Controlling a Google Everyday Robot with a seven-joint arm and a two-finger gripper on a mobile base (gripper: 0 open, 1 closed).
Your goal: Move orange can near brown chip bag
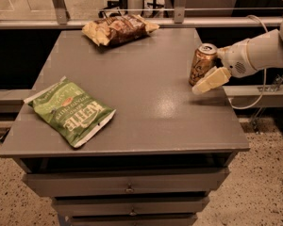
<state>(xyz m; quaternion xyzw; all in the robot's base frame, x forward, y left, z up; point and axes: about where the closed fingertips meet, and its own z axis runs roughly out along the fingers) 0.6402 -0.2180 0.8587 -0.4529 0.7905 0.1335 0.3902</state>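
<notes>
The orange can (202, 63) stands upright near the right edge of the grey table (146, 102). My gripper (201, 78) reaches in from the right at the can's level. It is open, with one pale finger (210, 80) along the can's near side and the other hidden behind the can. The brown chip bag (119, 28) lies at the table's far edge, left of the middle and well away from the can.
A green Kettle chip bag (69, 110) lies on the front left of the table. A metal rail (146, 13) runs behind the far edge. Drawers (127, 185) sit below the tabletop. A cable (262, 93) hangs to the right of the table.
</notes>
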